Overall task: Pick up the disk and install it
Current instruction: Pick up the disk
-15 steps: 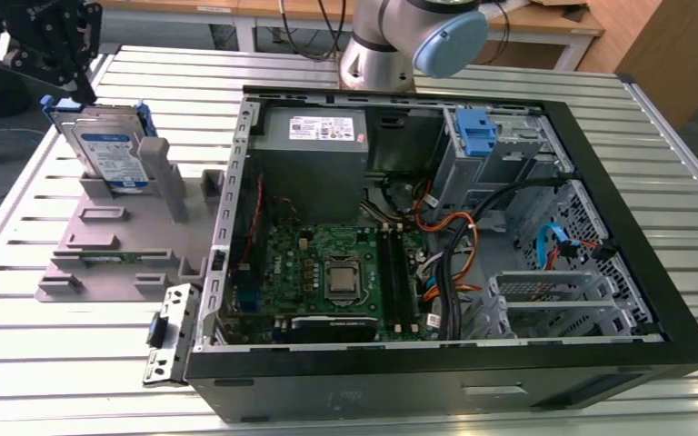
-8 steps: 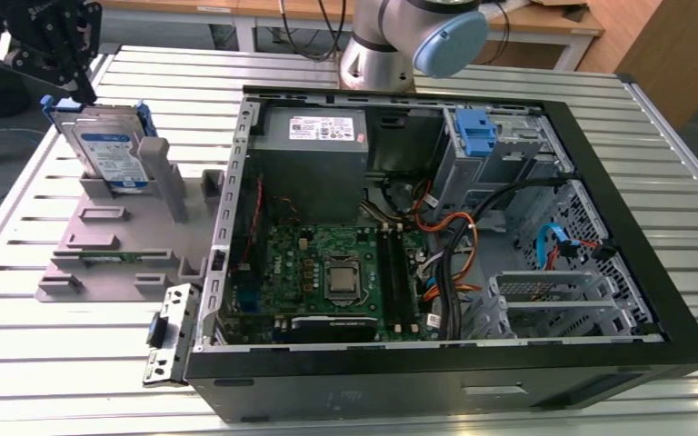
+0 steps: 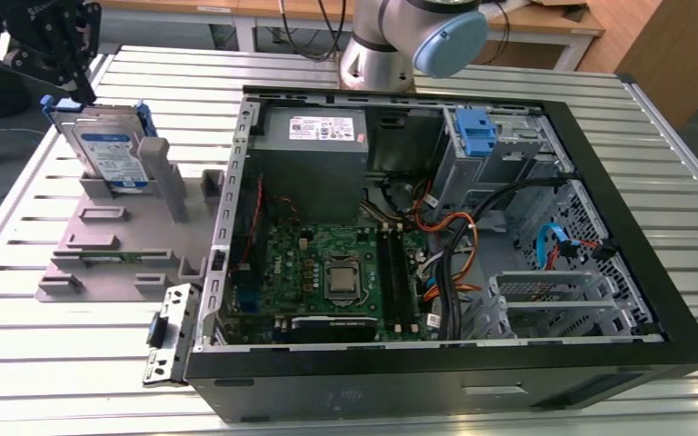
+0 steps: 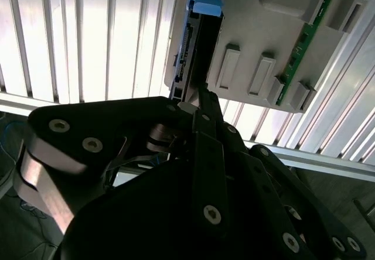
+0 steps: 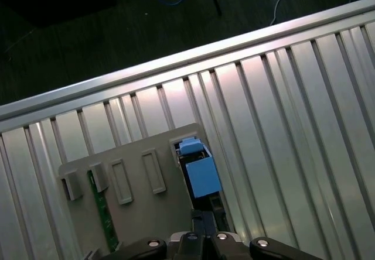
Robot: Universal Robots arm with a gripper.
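The disk (image 3: 109,150) stands upright on its edge in a slot of a matte grey plastic holder (image 3: 119,238), at the exterior view's left, well apart from the drive bay of the open black computer case (image 3: 679,272). It is a flat silver slab with a white-and-blue label, framed by glossy blue rails. The black, jointed gripper (image 3: 83,91) hangs right at its top far corner; whether it clamps the disk or merely sits over it I cannot tell. In the first wrist view the disk (image 5: 202,177) shows edge-on. A thin green circuit strip (image 3: 113,257) lies in a near slot. Everything rests on a ribbed aluminium table (image 3: 34,363).
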